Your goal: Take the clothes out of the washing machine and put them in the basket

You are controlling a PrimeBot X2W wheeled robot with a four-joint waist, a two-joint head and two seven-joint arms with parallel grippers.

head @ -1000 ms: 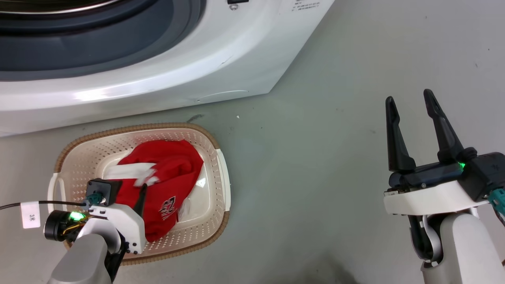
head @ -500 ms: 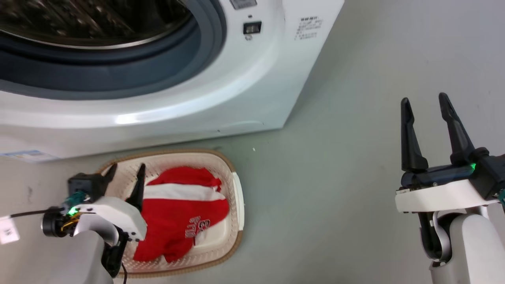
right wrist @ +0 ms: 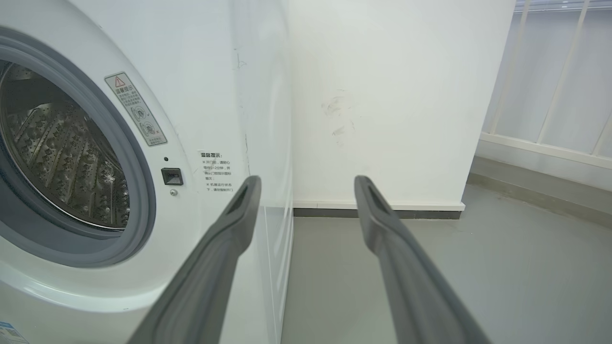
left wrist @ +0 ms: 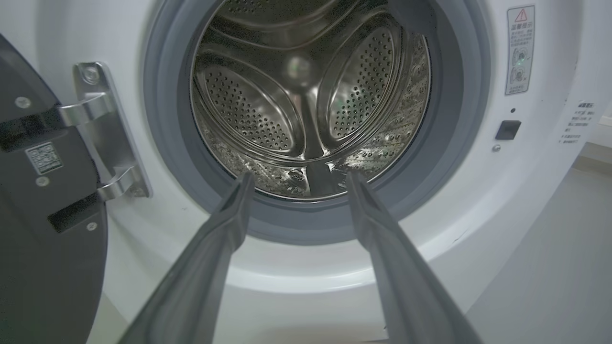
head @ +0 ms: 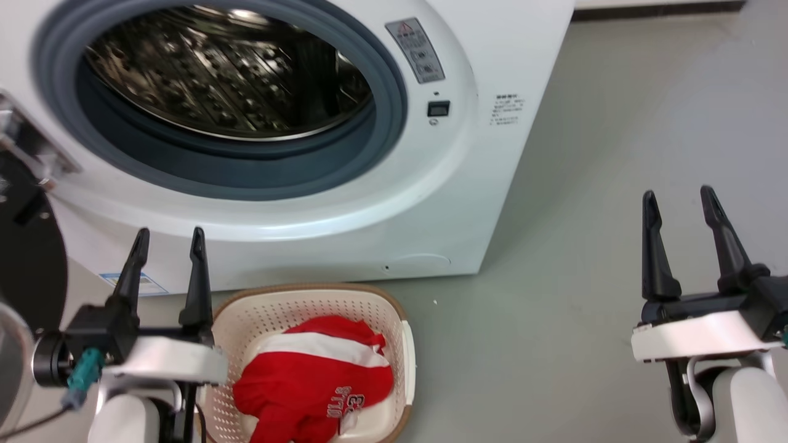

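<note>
A red garment with a white stripe and white lettering, the clothes [head: 317, 378], lies in the cream perforated basket [head: 406, 344] on the floor in front of the washing machine [head: 345, 203]. The machine's porthole is open, and the steel drum [left wrist: 306, 95] shows bare metal with no fabric in sight. My left gripper [head: 169, 237] is open and empty, raised at the basket's left rim and pointing at the porthole [left wrist: 296, 179]. My right gripper [head: 677, 197] is open and empty over the floor, right of the machine [right wrist: 308, 179].
The machine's dark door [left wrist: 43, 215] hangs open on its hinge at the far left. Grey floor [head: 603, 203] stretches to the right of the machine. A white wall [right wrist: 382, 95] and a railing [right wrist: 550, 81] stand behind it.
The head camera has tilted up, so the drum is now in view. My left gripper has risen out of the basket, leaving the red garment lying there. The right gripper has risen too.
</note>
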